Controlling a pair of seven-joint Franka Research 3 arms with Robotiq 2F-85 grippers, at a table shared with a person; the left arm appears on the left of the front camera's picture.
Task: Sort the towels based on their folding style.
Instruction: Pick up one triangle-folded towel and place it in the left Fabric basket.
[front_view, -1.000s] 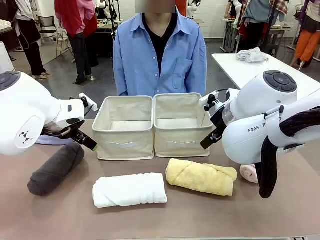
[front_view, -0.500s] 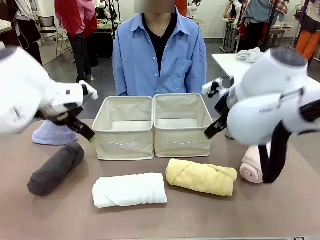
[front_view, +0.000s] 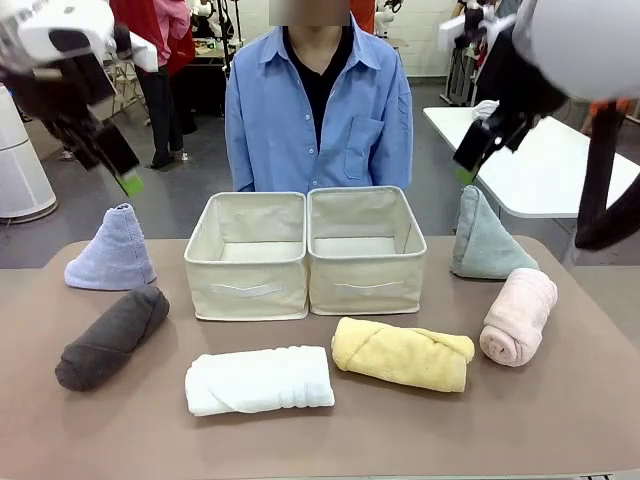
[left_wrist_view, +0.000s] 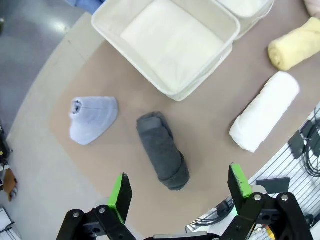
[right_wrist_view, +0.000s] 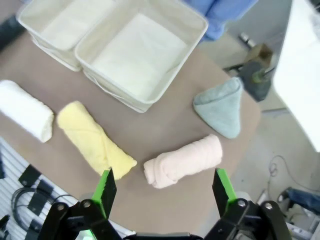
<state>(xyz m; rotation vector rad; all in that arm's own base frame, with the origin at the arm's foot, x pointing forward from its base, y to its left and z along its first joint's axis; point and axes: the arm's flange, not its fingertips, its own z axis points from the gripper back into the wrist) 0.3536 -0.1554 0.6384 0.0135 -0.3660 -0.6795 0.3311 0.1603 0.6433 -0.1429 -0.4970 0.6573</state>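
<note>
**Right claw hangs high over the counter, spread wide**

Looking straight down past the right claw (right_wrist_view: 164, 184), the green pads (right_wrist_view: 106, 184) stand wide apart. Below it on the brown counter (right_wrist_view: 165, 122), the pink roll (right_wrist_view: 184, 160) lies nearest, with the yellow roll (right_wrist_view: 94, 140) just beside it. The white roll (right_wrist_view: 24, 116) is off at the picture's edge. The grey-green cone (right_wrist_view: 220, 107) sits just beyond the pink roll. Two beige fabric boxes (right_wrist_view: 112, 90) stand touching side by side, and a blue shirt (right_wrist_view: 220, 12) shows past them.

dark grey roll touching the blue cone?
Apart. The left wrist view shows a strip of bare table between the dark grey roll and the grey-blue cone.
</note>
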